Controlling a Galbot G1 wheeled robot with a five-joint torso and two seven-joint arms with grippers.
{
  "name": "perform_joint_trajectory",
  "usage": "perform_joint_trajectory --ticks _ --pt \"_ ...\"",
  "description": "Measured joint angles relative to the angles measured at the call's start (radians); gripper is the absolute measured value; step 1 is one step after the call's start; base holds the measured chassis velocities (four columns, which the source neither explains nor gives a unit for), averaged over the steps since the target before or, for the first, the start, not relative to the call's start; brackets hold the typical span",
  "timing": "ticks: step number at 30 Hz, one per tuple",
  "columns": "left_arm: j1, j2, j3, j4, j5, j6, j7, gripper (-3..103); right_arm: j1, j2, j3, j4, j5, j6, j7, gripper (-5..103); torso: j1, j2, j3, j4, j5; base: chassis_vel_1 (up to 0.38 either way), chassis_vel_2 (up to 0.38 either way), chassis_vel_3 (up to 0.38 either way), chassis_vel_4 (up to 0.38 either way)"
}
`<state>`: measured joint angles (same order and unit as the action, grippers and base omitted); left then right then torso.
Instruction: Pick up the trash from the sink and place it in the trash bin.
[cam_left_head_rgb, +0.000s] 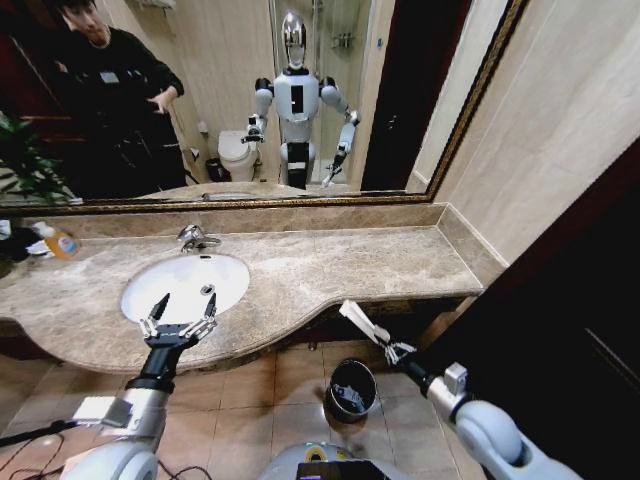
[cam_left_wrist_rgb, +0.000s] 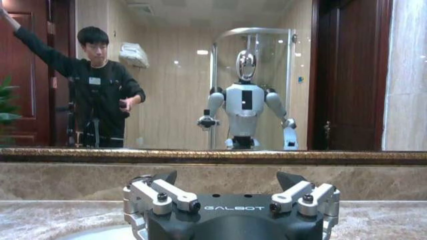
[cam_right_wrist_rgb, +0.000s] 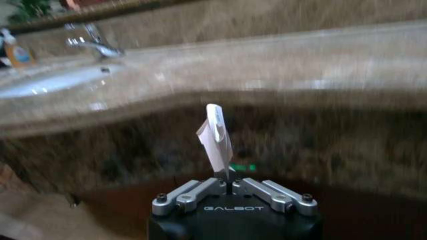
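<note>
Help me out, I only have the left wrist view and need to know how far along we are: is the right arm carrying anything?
Observer: Yes. The right gripper is shut on a white sachet.
Operator: Where is it relative to the bin?
Observer: In the head view the sachet is above the black trash bin on the floor, below the counter edge.
Operator: And my left gripper?
Observer: The left gripper is open at the front of the white sink.
</note>
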<state>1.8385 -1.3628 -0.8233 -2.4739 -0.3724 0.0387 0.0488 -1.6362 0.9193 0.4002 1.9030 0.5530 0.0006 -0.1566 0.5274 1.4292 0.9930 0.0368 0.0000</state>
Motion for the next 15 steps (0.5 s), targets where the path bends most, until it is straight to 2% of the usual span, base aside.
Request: perform_joint_trajectory --ticks 8,15 --pt "0.0 0.0 0.0 0.0 0.0 0.0 0.0 100 0.124 0.074 -0.11 -0.263 -0.037 -0.007 0.004 0 0.0 0.0 0.0 0.0001 -0.0001 0.0 0.0 0.0 0.0" --pt "0.0 0.0 0.0 0.0 0.0 0.0 0.0 100 0.171 0.126 -0.133 -0.386 -0.077 -0.029 -0.006 0 0.0 0.0 0.0 0.0001 -0.0001 0.0 0.0 0.0 0.0"
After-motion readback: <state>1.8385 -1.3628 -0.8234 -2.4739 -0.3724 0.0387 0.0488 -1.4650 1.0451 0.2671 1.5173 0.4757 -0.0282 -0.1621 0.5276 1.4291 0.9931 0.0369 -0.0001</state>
